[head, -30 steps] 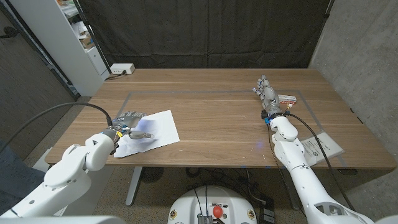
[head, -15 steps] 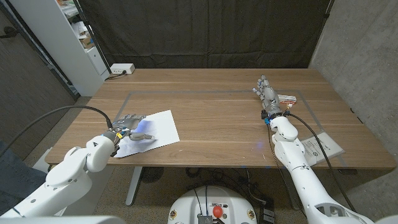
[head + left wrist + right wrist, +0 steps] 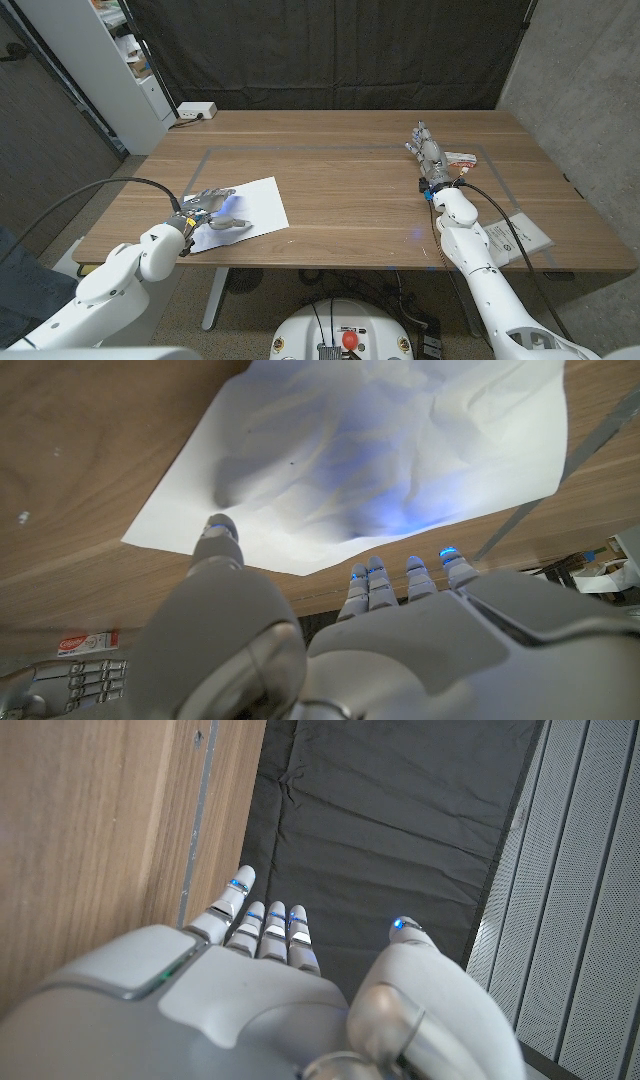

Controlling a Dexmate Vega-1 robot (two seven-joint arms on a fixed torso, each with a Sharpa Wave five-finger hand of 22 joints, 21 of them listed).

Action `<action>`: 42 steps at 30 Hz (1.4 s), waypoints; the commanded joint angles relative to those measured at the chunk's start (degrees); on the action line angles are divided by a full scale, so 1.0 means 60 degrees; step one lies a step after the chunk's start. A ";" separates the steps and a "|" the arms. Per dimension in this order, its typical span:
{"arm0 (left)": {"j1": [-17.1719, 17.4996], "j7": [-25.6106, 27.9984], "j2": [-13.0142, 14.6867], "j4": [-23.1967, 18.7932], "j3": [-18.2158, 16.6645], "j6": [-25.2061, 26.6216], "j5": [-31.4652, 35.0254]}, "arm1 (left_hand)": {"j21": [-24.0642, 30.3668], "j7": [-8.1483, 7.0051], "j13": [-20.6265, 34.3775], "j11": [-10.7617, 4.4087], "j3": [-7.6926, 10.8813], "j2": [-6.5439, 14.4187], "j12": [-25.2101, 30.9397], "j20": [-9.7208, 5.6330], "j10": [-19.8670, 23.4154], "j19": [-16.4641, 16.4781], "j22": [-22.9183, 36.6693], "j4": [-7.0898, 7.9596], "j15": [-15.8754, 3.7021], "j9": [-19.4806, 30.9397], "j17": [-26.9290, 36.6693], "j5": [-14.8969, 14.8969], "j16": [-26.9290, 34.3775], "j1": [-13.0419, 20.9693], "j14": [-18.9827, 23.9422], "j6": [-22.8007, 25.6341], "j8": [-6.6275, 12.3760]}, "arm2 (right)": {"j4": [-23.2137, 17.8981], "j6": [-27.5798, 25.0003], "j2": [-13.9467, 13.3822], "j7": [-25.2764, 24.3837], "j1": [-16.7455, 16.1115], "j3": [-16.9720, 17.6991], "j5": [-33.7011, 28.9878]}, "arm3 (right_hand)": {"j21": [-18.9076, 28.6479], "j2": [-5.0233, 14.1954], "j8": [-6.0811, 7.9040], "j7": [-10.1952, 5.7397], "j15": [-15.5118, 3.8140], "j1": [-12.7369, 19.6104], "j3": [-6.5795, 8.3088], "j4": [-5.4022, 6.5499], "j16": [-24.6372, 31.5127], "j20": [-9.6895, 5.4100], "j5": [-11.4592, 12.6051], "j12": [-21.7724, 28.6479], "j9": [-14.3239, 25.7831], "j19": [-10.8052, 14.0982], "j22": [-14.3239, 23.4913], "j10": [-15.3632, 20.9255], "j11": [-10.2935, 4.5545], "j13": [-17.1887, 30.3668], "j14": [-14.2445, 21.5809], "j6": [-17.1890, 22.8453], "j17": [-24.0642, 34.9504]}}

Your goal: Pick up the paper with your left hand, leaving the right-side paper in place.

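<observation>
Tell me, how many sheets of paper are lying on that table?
2. A plain white sheet lies near the table's front left, under the left hand. A printed sheet lies at the front right edge, beside the right arm.

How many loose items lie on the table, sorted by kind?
White paper sheets: 2, one under the left hand, one printed by the right forearm.
Small red-and-white packet: 1, beside the right hand.
Total: 3
</observation>
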 commanded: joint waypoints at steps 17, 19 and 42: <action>-0.0422 0.0460 0.0177 0.0491 0.0665 0.0259 -0.0770 | -0.0021 0.0030 0.0013 0.0061 -0.0071 0.0165 0.0092 0.0025 0.0107 0.0058 0.0021 0.0013 -0.0022 0.0021 0.0029 0.0088 0.0064 -0.0014 0.0120 0.0003 0.0045 | 0.0622 0.0042 0.0107 0.0118 0.0355 0.0003 -0.0117 | -0.0101 0.0087 -0.0030 -0.0080 0.0021 -0.0002 0.0013 -0.0071 -0.0033 -0.0001 0.0067 0.0005 0.0003 0.0094 0.0012 -0.0053 -0.0006 0.0028 0.0069 0.0047 0.0000; -0.0462 0.0526 0.0210 0.0553 0.0723 0.0175 -0.0825 | -0.0023 0.0034 0.0013 0.0046 -0.0073 0.0177 0.0097 0.0025 0.0122 0.0062 0.0021 0.0016 -0.0014 0.0021 0.0029 0.0093 0.0066 -0.0010 0.0129 0.0004 0.0044 | 0.0643 0.0042 0.0111 0.0132 0.0371 0.0012 -0.0119 | -0.0112 0.0086 -0.0033 -0.0080 0.0025 -0.0003 0.0011 -0.0073 -0.0036 -0.0002 0.0068 0.0008 0.0003 0.0096 0.0012 -0.0047 -0.0002 0.0028 0.0070 0.0040 0.0001; -0.0970 0.0714 0.0361 0.0961 0.1373 0.0164 -0.1411 | 0.0313 0.0137 -0.0013 0.0145 -0.0080 0.0483 0.0252 -0.0414 0.0683 0.1502 -0.0021 -0.0039 -0.0437 0.0022 0.0017 0.0219 0.0172 0.0363 0.0783 0.0592 0.0168 | 0.0757 0.0005 0.0151 0.0116 0.0359 0.0120 -0.0172 | -0.0226 0.0101 -0.0031 -0.0082 0.0025 -0.0010 -0.0007 -0.0094 -0.0061 0.0012 0.0078 0.0008 0.0003 0.0137 0.0015 -0.0046 0.0005 0.0029 0.0083 0.0044 0.0004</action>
